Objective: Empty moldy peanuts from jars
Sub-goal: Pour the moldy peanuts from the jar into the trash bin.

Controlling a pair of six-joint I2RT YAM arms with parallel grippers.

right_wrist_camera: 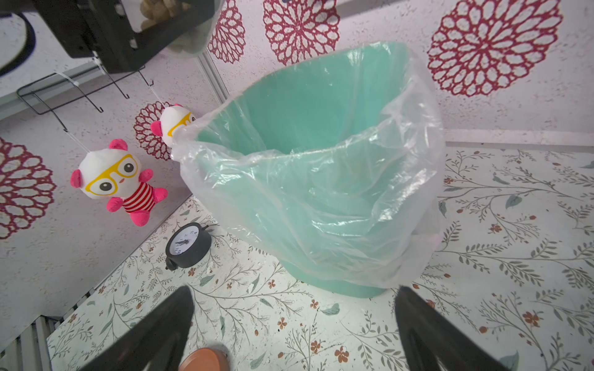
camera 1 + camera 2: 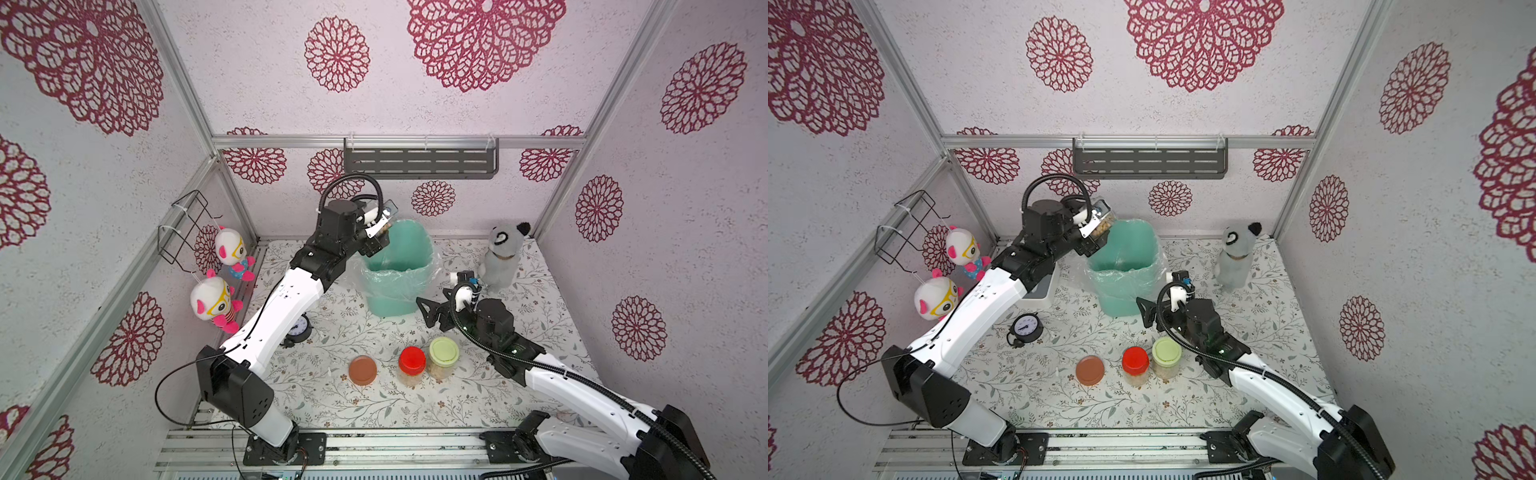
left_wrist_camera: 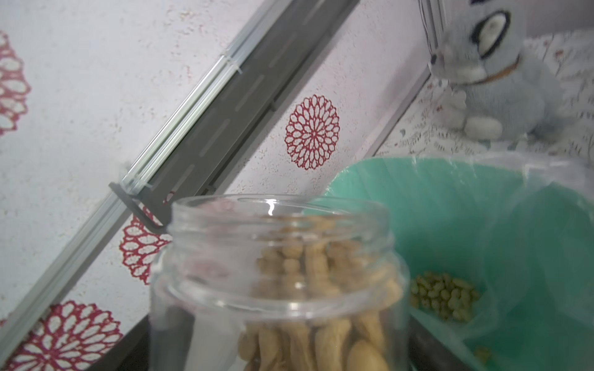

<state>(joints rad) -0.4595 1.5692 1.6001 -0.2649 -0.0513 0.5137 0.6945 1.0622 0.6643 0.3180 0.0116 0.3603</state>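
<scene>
Jar (image 2: 384, 225) clamped in left jaws, over bin (image 2: 411, 249)

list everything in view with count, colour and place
open jar: 1, clear, in left hand over bin
closed jars: 2, red and green lids, table front
loose lid: 1, brown, beside them
peanuts: many, tan, inside jars; some in bin
bin: 1, mint green, bagged, table back
clock: 1, black, table left
hanging dolls: 2, white-pink, left wall
plush animal: 1, grey, back right corner
shelf: 1, grey, back wall
wire rack: 1, black, left wall
left hand: 1, black, gripping open jar
right hand: 1, black, open, beside bin
</scene>
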